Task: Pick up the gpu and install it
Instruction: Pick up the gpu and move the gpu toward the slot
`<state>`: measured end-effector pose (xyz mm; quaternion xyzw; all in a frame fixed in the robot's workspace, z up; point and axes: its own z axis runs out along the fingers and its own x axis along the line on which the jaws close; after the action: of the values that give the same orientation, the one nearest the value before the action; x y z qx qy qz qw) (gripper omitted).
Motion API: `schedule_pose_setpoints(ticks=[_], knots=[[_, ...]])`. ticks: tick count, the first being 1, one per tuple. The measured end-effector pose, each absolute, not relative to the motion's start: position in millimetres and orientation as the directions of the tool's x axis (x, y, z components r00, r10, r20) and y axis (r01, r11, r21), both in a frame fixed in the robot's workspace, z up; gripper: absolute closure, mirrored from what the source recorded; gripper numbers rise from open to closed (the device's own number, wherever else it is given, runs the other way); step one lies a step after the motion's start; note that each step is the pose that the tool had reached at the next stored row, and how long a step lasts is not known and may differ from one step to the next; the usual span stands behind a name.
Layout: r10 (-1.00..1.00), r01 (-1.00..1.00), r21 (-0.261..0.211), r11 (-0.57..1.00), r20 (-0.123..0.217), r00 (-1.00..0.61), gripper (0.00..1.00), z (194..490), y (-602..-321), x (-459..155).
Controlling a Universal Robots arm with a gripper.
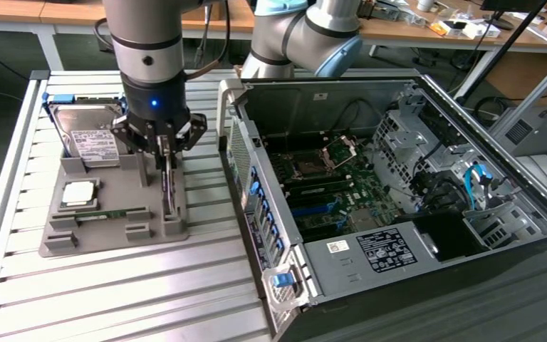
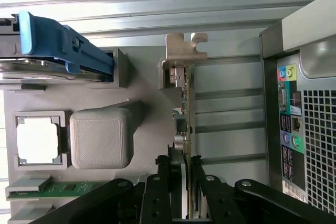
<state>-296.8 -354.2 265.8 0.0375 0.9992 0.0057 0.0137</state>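
Observation:
The gpu point(image 1: 167, 191) stands on edge in a slot of the grey holder tray point(image 1: 112, 231), a thin dark card. In the wrist view the gpu point(image 2: 187, 103) runs away from the camera, ending in its silver bracket point(image 2: 184, 48). My gripper point(image 1: 164, 153) hangs straight above the card's top edge. In the wrist view my gripper point(image 2: 185, 182) has one dark finger on each face of the card, closed against it. The card still sits in the holder slot.
On the same tray lie a silver hard drive point(image 1: 88, 135) in a blue caddy point(image 2: 63, 45), a processor chip point(image 1: 79, 192) and a green memory stick point(image 1: 102, 212). The open computer case point(image 1: 369, 192) lies at the exterior view's right, its rear panel point(image 2: 304, 119) close to the card.

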Motion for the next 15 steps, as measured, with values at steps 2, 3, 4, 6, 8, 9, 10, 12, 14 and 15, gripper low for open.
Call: schedule_pose_setpoints(ticks=[2,3,4,6,8,9,10,12,14,15], knots=[[0.075,0.075,0.013,0.997,-0.027,-0.997,0.73,266.2,-354.2,-296.8],[0.075,0.075,0.012,0.997,-0.027,-0.997,0.73,266.6,-354.2,-296.8],[0.075,0.075,0.013,0.997,-0.027,-0.997,0.73,266.9,-354.2,-296.8],[0.075,0.075,0.013,0.997,-0.027,-0.997,0.73,267.8,-354.2,-296.8],[0.075,0.075,0.013,0.997,-0.027,-0.997,0.73,268.3,-354.2,-296.8],[0.075,0.075,0.013,0.997,-0.027,-0.997,0.73,268.5,-354.2,-296.7],[0.075,0.075,0.013,0.997,-0.027,-0.997,0.73,268.7,-354.2,-296.8],[0.075,0.075,0.013,0.997,-0.027,-0.997,0.73,269.0,-354.2,-296.8],[0.075,0.075,0.013,0.997,-0.027,-0.997,0.73,269.4,-354.2,-296.8],[0.075,0.075,0.013,0.997,-0.027,-0.997,0.73,269.6,-354.2,-296.8]])
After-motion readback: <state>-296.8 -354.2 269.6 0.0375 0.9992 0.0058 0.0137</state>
